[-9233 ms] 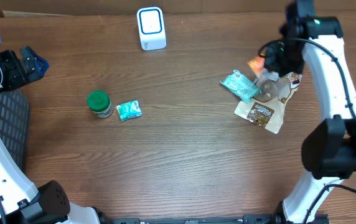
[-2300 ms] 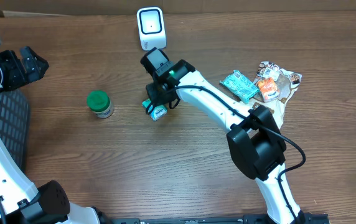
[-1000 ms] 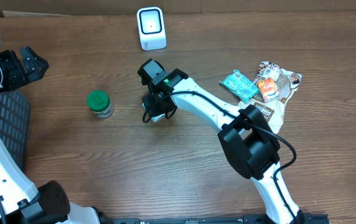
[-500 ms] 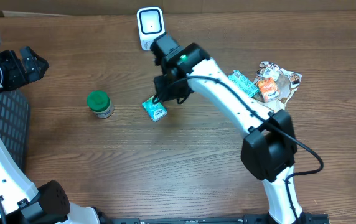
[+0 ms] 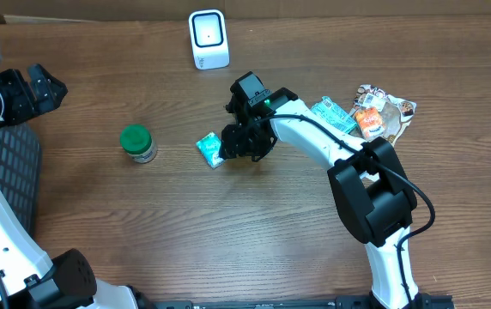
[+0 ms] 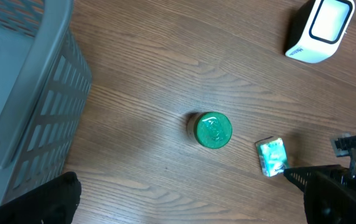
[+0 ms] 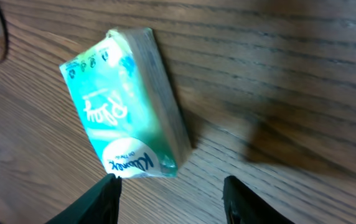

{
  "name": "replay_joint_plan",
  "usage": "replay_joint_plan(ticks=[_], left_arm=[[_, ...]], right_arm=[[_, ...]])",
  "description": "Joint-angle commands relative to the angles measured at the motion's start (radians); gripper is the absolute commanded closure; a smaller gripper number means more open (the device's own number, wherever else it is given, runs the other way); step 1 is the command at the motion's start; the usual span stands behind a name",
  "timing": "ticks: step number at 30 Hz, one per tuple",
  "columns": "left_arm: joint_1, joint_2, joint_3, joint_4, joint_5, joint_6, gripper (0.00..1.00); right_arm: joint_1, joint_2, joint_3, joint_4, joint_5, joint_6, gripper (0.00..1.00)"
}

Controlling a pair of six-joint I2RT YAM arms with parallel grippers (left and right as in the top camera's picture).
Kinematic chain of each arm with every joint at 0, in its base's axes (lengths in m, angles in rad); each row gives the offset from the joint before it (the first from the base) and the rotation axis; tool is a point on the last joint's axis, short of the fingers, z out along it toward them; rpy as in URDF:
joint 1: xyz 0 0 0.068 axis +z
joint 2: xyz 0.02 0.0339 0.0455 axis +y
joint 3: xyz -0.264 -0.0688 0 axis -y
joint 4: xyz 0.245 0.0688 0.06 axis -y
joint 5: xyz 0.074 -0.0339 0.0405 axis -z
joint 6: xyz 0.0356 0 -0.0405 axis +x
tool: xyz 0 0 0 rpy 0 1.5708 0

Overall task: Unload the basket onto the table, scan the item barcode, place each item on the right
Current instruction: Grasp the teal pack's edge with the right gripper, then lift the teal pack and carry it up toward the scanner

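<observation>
The right gripper [image 5: 231, 146] stands partly open, low over the table [image 5: 228, 232], holding nothing. The tissue pack [image 5: 211, 150] lies flat just left of its fingertips, apparently not touching them, between the gripper and the green-lidded jar [image 5: 136, 142], well nearer than the scanner [image 5: 209, 39].

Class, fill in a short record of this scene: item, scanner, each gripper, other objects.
item: Kleenex tissue pack, flat on the table, ungripped
scanner: white barcode scanner, apart from the pack
right gripper: open, just beside the pack
left gripper: open, empty
others: green-lidded jar, snack packets, grey basket
</observation>
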Motion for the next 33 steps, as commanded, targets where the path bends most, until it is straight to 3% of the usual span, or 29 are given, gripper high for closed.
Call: replay_joint_plan(ticks=[1, 9, 15, 18, 22, 27, 33], left_arm=[[0.0, 0.009, 0.002, 0.002, -0.002, 0.015, 0.01], [0.0, 0.009, 0.002, 0.002, -0.002, 0.015, 0.01], [0.0, 0.009, 0.002, 0.002, -0.002, 0.015, 0.01], [0.0, 0.009, 0.002, 0.002, -0.002, 0.015, 0.0], [0.0, 0.009, 0.002, 0.002, -0.002, 0.015, 0.01], [0.0, 0.009, 0.002, 0.002, -0.002, 0.015, 0.0], [0.0, 0.009, 0.002, 0.002, -0.002, 0.015, 0.0]], right_arm=[[0.0, 0.019, -0.005, 0.027, -0.04, 0.0, 0.48], [0.0, 0.073, -0.005, 0.076, -0.068, 0.028, 0.49], [0.0, 0.121, -0.005, 0.098, -0.068, 0.076, 0.61], [0.0, 0.132, -0.006, 0.096, -0.068, 0.087, 0.71], [0.0, 0.132, -0.005, 0.094, -0.069, 0.089, 0.96], [-0.02, 0.126, 0.015, 0.078, -0.153, 0.071, 0.96], [-0.09, 0.024, 0.035, 0.069, -0.518, -0.041, 0.96]])
